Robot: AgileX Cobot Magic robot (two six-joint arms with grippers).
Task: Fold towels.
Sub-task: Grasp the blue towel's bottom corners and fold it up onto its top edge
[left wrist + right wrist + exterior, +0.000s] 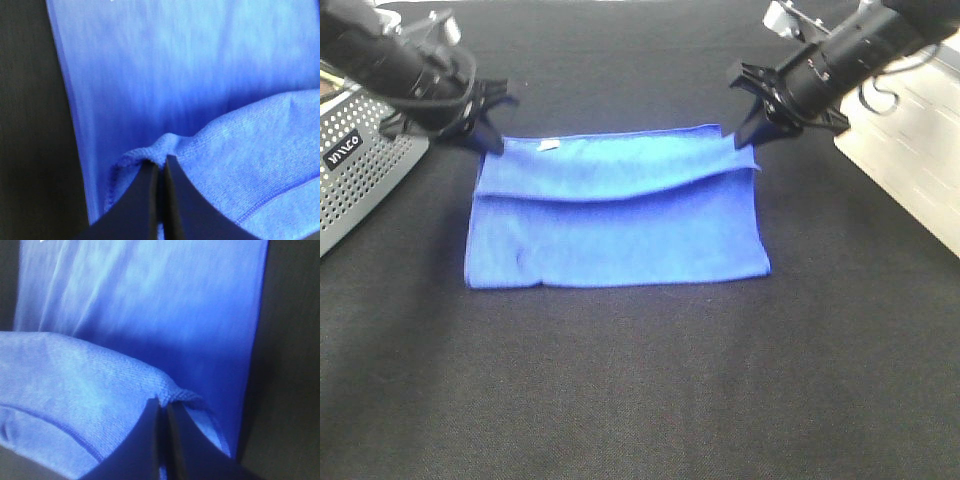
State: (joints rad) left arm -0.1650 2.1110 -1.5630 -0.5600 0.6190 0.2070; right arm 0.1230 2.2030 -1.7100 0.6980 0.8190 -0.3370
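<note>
The black table [640, 400] is closest, and its front part has nothing on it but its dark cloth. Further back, in the middle of the table, lies the blue towel [616, 215]. Most of it is flat. The front part is lifted and being folded over the back part, so there are two layers there. The edge of that top flap dips a little in the middle and runs from one side of the towel to the other. A small white tag [549, 145] sits near the back edge, closer to the left side.

The left gripper [492, 143] is at the back left corner of the towel. It is closed tight and pinches the left end of the lifted front part. In the left wrist view, the left gripper [161, 167] has its two dark fingers [137, 210] pressed together, with a bit of the towel [175, 75] bunched up at the tips.

The right gripper [746, 137] is at the back right corner. It is closed tight too and pinches the right end of the lifted front part. In the right wrist view, the right gripper [163, 407] has a small fold of towel [150, 305] squeezed at its tips.

A grey box [360, 175] full of little holes sits at the left edge of the table, near the left arm. A white top [910, 170] shows at the right edge.
</note>
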